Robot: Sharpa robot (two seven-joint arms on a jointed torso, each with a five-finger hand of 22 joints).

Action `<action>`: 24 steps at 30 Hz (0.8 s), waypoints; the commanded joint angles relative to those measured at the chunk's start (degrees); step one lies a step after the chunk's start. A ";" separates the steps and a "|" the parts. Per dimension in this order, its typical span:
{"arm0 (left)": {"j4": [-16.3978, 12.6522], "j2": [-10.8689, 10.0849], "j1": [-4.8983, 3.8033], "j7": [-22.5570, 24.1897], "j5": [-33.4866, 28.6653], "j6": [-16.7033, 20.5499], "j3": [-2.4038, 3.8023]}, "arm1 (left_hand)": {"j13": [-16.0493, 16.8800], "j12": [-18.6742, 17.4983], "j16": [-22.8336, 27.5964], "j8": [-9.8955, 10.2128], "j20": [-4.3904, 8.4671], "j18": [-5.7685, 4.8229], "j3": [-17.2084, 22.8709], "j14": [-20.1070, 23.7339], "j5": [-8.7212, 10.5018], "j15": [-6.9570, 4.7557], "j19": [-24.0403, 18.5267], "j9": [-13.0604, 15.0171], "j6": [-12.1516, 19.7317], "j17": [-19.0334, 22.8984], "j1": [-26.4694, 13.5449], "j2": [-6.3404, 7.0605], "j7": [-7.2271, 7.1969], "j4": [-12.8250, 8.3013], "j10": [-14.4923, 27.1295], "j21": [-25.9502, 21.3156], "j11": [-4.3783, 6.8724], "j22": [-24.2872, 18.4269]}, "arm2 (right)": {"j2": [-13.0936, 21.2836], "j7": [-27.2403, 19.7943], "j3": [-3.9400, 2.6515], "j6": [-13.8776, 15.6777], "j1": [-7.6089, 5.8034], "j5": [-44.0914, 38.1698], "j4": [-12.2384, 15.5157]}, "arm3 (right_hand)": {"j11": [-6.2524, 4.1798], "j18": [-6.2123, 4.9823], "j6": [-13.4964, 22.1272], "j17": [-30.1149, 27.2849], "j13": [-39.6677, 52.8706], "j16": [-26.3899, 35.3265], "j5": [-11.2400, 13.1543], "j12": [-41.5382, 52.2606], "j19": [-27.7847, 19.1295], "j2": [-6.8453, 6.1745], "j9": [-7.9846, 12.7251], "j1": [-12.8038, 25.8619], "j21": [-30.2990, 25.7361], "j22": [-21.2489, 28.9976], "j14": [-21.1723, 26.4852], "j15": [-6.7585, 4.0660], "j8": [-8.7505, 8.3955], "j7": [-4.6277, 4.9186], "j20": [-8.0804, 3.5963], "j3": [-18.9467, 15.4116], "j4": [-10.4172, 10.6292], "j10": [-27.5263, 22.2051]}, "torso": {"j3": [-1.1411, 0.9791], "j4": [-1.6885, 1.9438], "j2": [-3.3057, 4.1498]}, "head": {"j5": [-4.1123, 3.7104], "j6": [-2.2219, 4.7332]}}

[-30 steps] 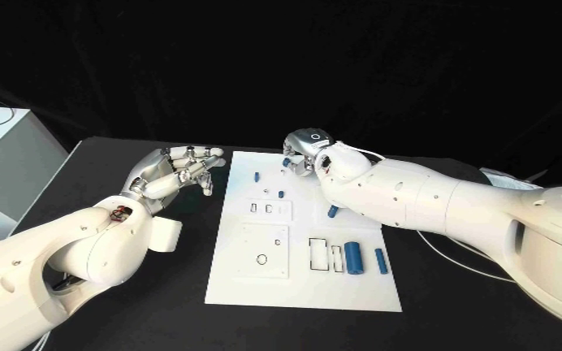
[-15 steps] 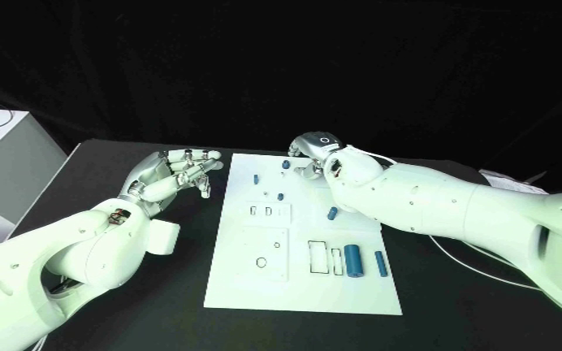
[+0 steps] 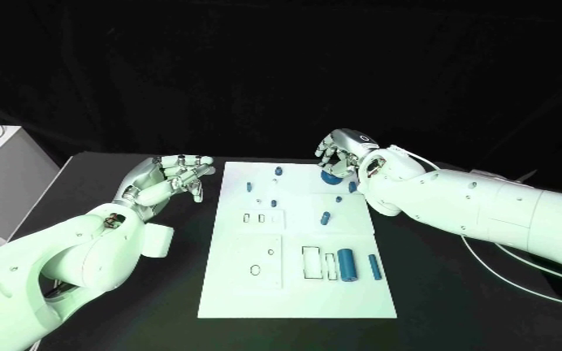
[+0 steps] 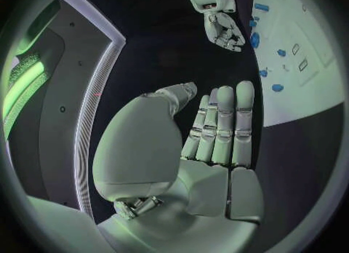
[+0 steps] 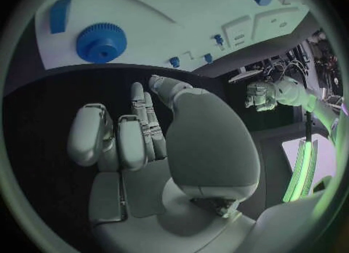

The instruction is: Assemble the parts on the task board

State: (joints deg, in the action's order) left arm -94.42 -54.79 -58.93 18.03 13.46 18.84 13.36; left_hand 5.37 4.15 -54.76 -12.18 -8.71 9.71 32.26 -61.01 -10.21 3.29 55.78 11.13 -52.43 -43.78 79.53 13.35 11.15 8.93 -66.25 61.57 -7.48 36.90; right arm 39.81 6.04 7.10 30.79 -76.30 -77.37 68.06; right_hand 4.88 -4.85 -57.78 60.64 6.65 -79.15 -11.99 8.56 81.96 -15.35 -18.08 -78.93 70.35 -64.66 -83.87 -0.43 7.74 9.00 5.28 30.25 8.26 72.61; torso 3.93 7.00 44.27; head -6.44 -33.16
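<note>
We keep our left silver hand open, fingers straight and empty, just off the white rectangular task board, likely waiting. Our right silver hand hovers empty, fingers loosely curled, above the round blue toothed gear at the board's far edge.

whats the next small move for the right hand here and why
Probably lower the right hand onto the blue gear and close its fingers on it. The hand holds nothing and hovers at the task board far edge, with the gear lying loose just ahead of it.
</note>
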 commanded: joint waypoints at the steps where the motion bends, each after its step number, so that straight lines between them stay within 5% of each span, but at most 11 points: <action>1: 0.28 0.15 -0.01 0.22 0.61 -1.10 0.04 | 0.08 0.06 -0.18 0.06 -0.03 0.67 0.25 0.37 0.39 -0.05 -0.41 0.09 0.11 0.07 -0.03 -0.44 -0.10 -0.05 0.25 0.27 0.16 0.05 | 1.28 -1.17 -0.04 -2.01 -0.14 5.25 0.69 | -1.74 0.04 0.37 2.42 2.42 -1.31 -0.31 3.06 0.77 -1.14 -0.11 0.18 1.76 -2.18 -1.42 -0.95 0.24 -0.73 -0.76 -1.75 -0.44 4.74 | -0.45 -0.64 -0.22 | -0.19 0.12; 2: 0.37 0.17 -0.01 0.22 0.63 -1.11 0.04 | 0.08 0.06 -0.18 0.06 -0.03 0.67 0.25 0.37 0.39 -0.05 -0.41 0.09 0.11 0.07 -0.03 -0.44 -0.10 -0.05 0.25 0.27 0.16 0.05 | 1.72 -0.67 -0.06 -3.42 -0.18 5.57 0.71 | -2.44 0.24 0.94 3.57 5.46 -1.88 -0.21 7.06 1.16 -1.34 -0.11 0.41 2.58 -3.24 -1.70 -1.46 0.02 -1.17 -1.24 -3.61 -1.02 7.52 | -0.50 -0.74 -0.23 | -0.12 0.26; 3: 0.45 0.19 -0.01 0.22 0.67 -1.14 0.03 | 0.08 0.06 -0.21 0.06 -0.03 0.68 0.23 0.37 0.40 -0.07 -0.46 0.10 0.12 0.08 -0.06 -0.41 -0.12 -0.04 0.26 0.28 0.17 0.03 | 2.22 0.28 -0.07 -5.79 -0.22 5.89 0.53 | -1.86 0.93 1.23 5.29 32.21 -2.89 -1.82 32.69 1.93 0.85 -0.45 0.14 4.70 -6.11 -1.92 -1.88 0.23 -1.89 -1.53 -7.01 -1.59 1.60 | -0.52 -0.84 -0.25 | -0.22 0.18; 4: 0.48 0.21 0.00 0.22 0.70 -1.16 0.03 | 0.08 0.06 -0.21 0.06 -0.03 0.68 0.23 0.37 0.40 -0.07 -0.46 0.10 0.12 0.08 -0.06 -0.41 -0.12 -0.04 0.26 0.28 0.17 0.03 | 2.43 0.98 -0.07 -7.16 -0.24 5.99 0.34 | -1.64 1.02 2.26 6.47 51.74 -3.58 -1.57 52.42 2.25 0.30 -0.42 -0.15 5.58 -7.33 -2.26 -1.41 0.01 -1.50 -1.32 -8.01 -1.52 2.27 | -0.52 -0.91 -0.26 | -0.29 0.15; 6: 0.54 0.28 0.01 0.24 0.78 -1.25 0.03 | 0.08 0.07 -0.23 0.03 -0.02 0.66 0.23 0.37 0.40 -0.08 -0.41 0.12 0.08 0.09 -0.07 -0.43 -0.16 -0.05 0.26 0.36 0.19 0.15 | 2.72 2.24 -0.08 -9.21 -0.26 5.97 -0.07 | -1.57 1.45 2.88 9.52 67.56 -4.83 -1.28 67.24 2.87 0.55 -0.55 0.37 7.33 -9.73 -2.72 -0.85 0.34 -0.66 -0.84 -8.39 -0.08 6.86 | -0.60 -0.99 -0.19 | -0.57 0.17; 10: 0.61 0.42 0.06 0.27 0.95 -1.39 0.03 | 0.10 0.08 -0.30 -0.11 -0.01 0.68 0.27 0.39 0.42 -0.13 -0.52 0.20 -0.11 0.13 -0.07 -0.52 -0.32 -0.06 0.29 0.43 0.26 0.15 | 3.11 4.13 -0.08 -11.61 -0.28 5.60 -1.02 | -1.16 2.34 3.58 15.90 76.13 -7.16 -1.31 75.08 4.26 0.55 -0.64 0.83 10.84 -14.19 -3.80 -0.40 0.61 -0.33 -0.46 -9.82 1.11 11.65 | -0.72 -1.02 -0.14 | -0.62 -0.09; 17: 0.79 0.56 0.29 0.28 1.12 -1.47 0.02 | 0.10 0.08 -0.34 -0.17 0.00 0.63 0.27 0.40 0.44 -0.15 -0.37 0.24 -0.18 0.16 -0.10 -0.56 -0.37 -0.05 0.30 0.63 0.30 0.47 | 2.76 5.86 -0.09 -13.05 -0.28 5.29 -1.82 | -0.79 3.25 4.29 21.71 79.74 -9.00 -1.77 78.28 5.59 0.67 -0.70 0.88 14.26 -18.52 -4.73 0.04 0.80 -0.04 -0.02 -12.50 2.44 14.16 | -0.53 -0.88 -0.11 | -0.90 -0.31; 19: 0.91 0.65 0.32 0.28 1.17 -1.50 0.02 | 0.11 0.08 -0.36 -0.21 0.01 0.62 0.28 0.40 0.44 -0.17 -0.38 0.27 -0.24 0.17 -0.12 -0.61 -0.42 -0.04 0.33 0.67 0.31 0.50 | 2.42 6.32 -0.09 -13.16 -0.28 5.30 -2.19 | -0.64 3.70 4.44 24.03 80.97 -9.64 -5.17 79.35 6.26 1.06 -0.73 0.24 15.89 -20.56 -5.11 0.24 0.96 0.10 0.18 -13.04 2.94 15.17 | -0.42 -0.76 -0.19 | -0.92 -0.45; 24: 1.06 0.80 0.36 0.24 1.25 -1.59 0.02 | 0.11 0.09 -0.40 -0.28 0.02 0.62 0.30 0.41 0.44 -0.19 -0.40 0.31 -0.32 0.19 -0.13 -0.68 -0.48 -0.04 0.34 0.74 0.35 0.57 | 1.27 7.07 -0.09 -13.70 -0.28 5.58 -3.54 | -0.47 3.92 4.82 25.30 81.82 -9.97 -4.76 80.10 6.58 0.91 -0.70 0.57 16.65 -21.53 -5.33 0.42 0.93 0.24 0.37 -13.97 3.69 15.94 | -0.34 -0.51 -0.10 | -1.04 -0.78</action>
State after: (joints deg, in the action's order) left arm -93.31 -54.14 -58.58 17.99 14.27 18.39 13.34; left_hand 5.41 4.15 -54.98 -12.18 -8.71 9.71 32.26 -61.01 -10.01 3.29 55.79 11.39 -52.63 -43.66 79.36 13.18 10.95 8.93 -66.03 62.01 -7.27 37.42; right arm 41.25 11.50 7.04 19.37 -76.55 -71.93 64.80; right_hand 3.95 -1.49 -53.31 74.97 74.95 -88.93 -16.96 88.56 84.00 -14.85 -18.72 -78.65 86.76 -74.95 -83.92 -0.51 8.63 9.11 5.37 16.54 11.99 84.11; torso 3.52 6.32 44.12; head -7.47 -33.85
